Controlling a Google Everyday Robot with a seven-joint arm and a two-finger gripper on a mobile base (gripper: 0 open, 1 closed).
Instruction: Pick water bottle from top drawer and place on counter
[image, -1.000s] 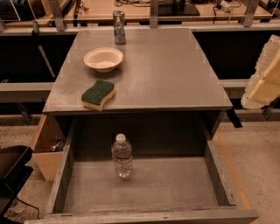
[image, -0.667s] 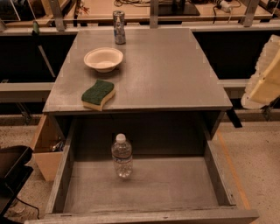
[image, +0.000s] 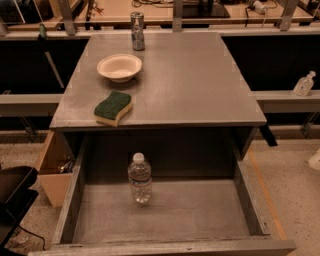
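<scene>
Gripper mostly out of sight, only a pale bit of it showing at the frame's right edge. Fingers hidden with the rest of it, so cannot tell whether spread or pressed together, and nothing can be placed relative to them.

Far left, on the floor beside the furniture: a small light wooden box, open-topped, with a few dark bits inside, too dim to name.

Next, pulled fully open at the front: the top drawer, wide and shallow, with a worn grey floor. Inside it just one thing, the water bottle, standing upright with its white cap on. Left of the drawer's middle, toward the back, clear of every wall.

Above the drawer, the grey tabletop. Along its left half, front to back: a green-and-yellow sponge lying flat near the front edge, a cream bowl with a bare inside, and a silver can upright at the far edge. All three well apart.

Far right, on a low ledge: a small pump dispenser bottle, upright.
</scene>
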